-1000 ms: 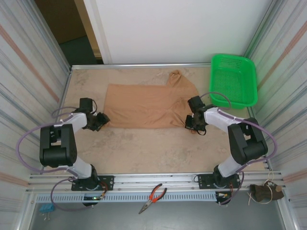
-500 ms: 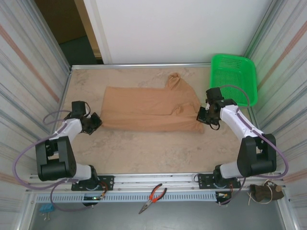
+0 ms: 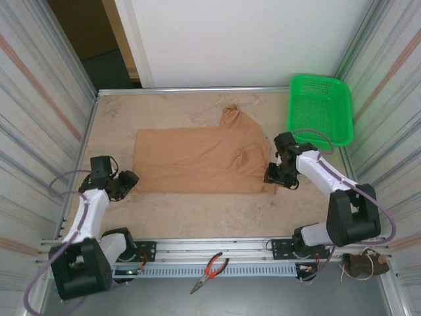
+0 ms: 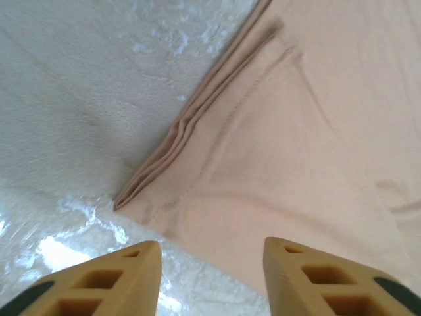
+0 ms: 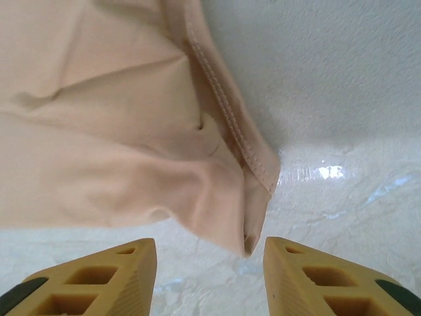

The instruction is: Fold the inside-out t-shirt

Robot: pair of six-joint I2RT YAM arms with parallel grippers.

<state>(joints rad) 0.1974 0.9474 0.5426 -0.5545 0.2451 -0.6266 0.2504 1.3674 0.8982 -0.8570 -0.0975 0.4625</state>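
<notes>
The inside-out t-shirt (image 3: 197, 158) lies flat across the middle of the table, tan, with one sleeve (image 3: 230, 115) sticking up toward the back. My left gripper (image 3: 125, 182) sits open just off its near left corner. In the left wrist view the folded layered corner (image 4: 125, 201) lies on the table ahead of the left gripper (image 4: 212, 263), with nothing between the fingers. My right gripper (image 3: 271, 176) is open at the near right corner. In the right wrist view the hemmed corner (image 5: 253, 230) points down between the open fingers of the right gripper (image 5: 210, 253), untouched.
A green plastic basket (image 3: 320, 108) stands at the back right, close behind the right arm. Pliers (image 3: 210, 270) lie on the rail in front of the arm bases. Striped walls close in both sides of the speckled table (image 3: 197, 210).
Both grippers pulled the shirt's near corners outward and toward the front, then opened and let go. The shirt now lies wider, flatter and nearer. The left arm has swung toward the near left.
</notes>
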